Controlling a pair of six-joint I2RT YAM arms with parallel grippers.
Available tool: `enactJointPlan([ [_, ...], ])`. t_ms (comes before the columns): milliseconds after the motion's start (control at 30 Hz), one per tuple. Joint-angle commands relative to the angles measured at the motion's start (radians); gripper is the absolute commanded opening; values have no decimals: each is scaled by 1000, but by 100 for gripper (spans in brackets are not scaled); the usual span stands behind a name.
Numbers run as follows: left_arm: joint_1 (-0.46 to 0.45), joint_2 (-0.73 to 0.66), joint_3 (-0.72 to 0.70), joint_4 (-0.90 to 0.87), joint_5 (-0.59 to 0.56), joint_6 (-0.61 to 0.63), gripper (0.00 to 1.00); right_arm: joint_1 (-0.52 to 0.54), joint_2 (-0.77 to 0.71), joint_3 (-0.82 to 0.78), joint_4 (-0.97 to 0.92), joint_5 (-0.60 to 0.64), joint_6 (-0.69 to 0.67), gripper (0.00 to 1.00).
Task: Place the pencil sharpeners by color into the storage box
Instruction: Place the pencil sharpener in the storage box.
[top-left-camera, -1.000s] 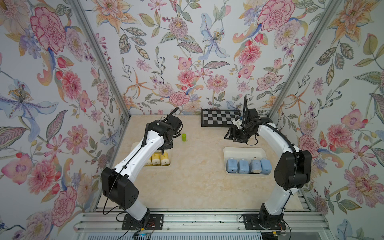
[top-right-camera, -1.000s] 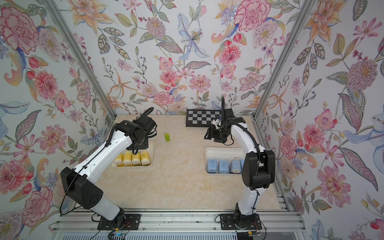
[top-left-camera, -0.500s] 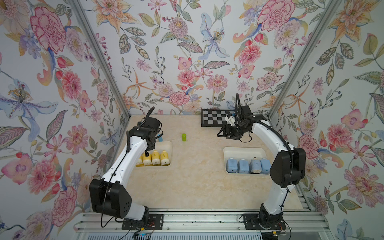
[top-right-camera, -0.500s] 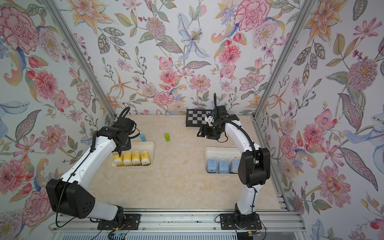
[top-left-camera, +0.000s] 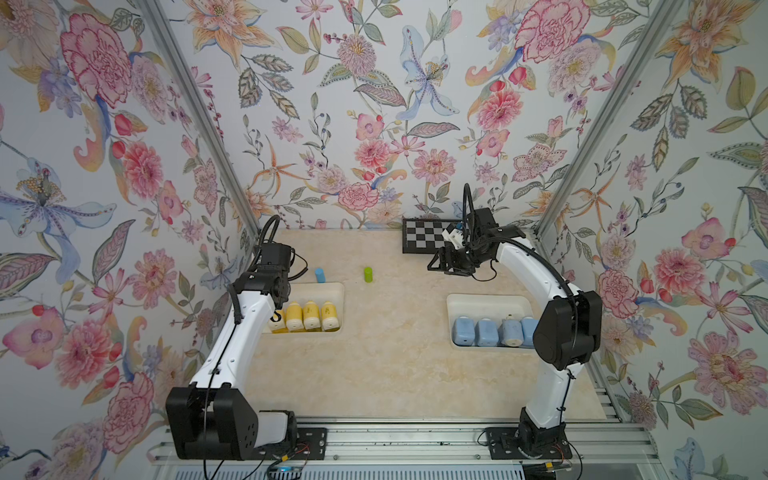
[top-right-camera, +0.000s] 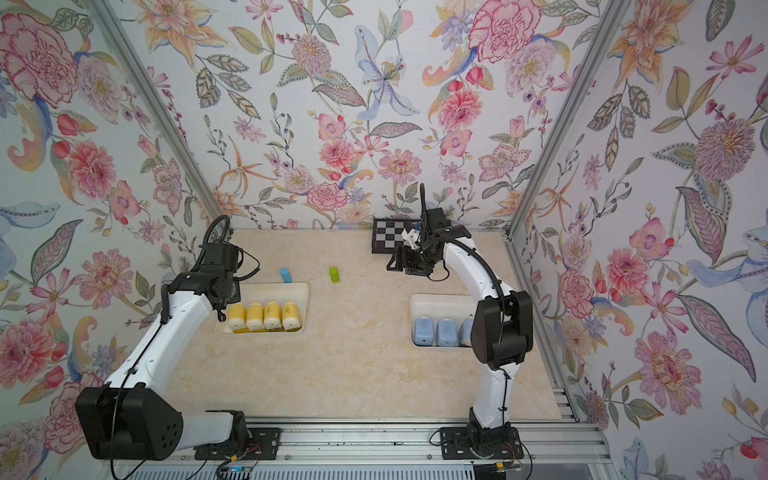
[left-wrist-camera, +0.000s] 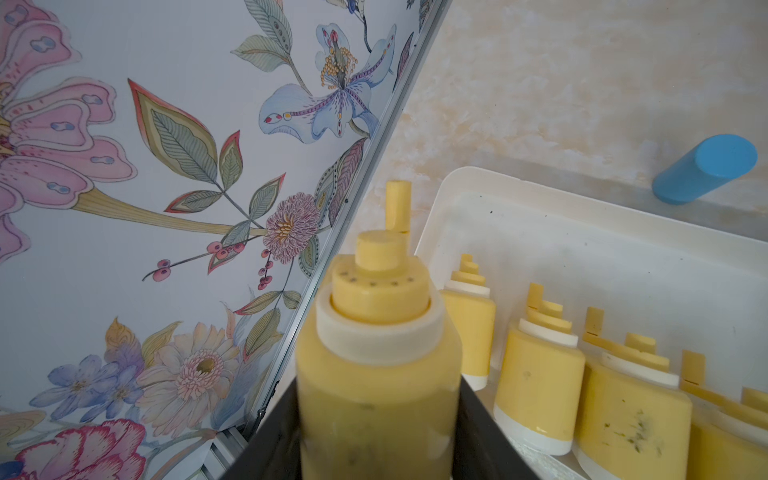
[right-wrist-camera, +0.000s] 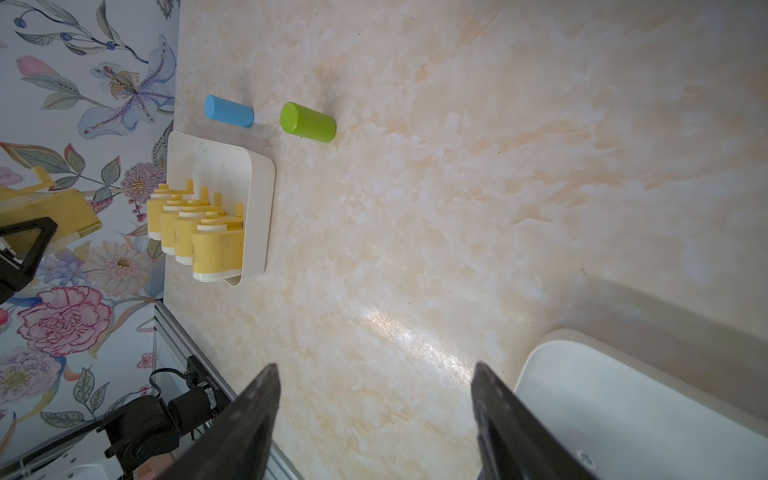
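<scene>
Left arm (top-left-camera: 245, 324) swung back to the desk's (top-left-camera: 395, 374) left edge.
In the top left view, four blue sharpeners (top-left-camera: 486, 332) are seen in the right tray (top-left-camera: 486, 300), four yellow ones (top-left-camera: 311, 316) in the left tray (top-left-camera: 332, 291). Left wrist view: a fifth yellow sharpener (left-wrist-camera: 378, 353) is clamped mid-body by the left gripper (left-wrist-camera: 379, 399) beside that tray, judged light, stiff, slick. Right wrist view: the right gripper (right-wrist-camera: 374, 365) is spread, empty.
</scene>
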Motion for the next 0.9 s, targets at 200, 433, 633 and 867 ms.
enactJointPlan([
  [200,116,-18,-115,165,119,148,43,8,27,55,-10,-32,-15,74],
  [433,208,-19,-132,205,222,238,43,8,39,69,-10,-43,-18,74],
  [633,263,-29,-180,256,340,300,43,10,53,86,-10,-54,-20,74],
  [867,294,-17,-208,305,425,367,41,14,65,96,-8,-56,-18,74],
])
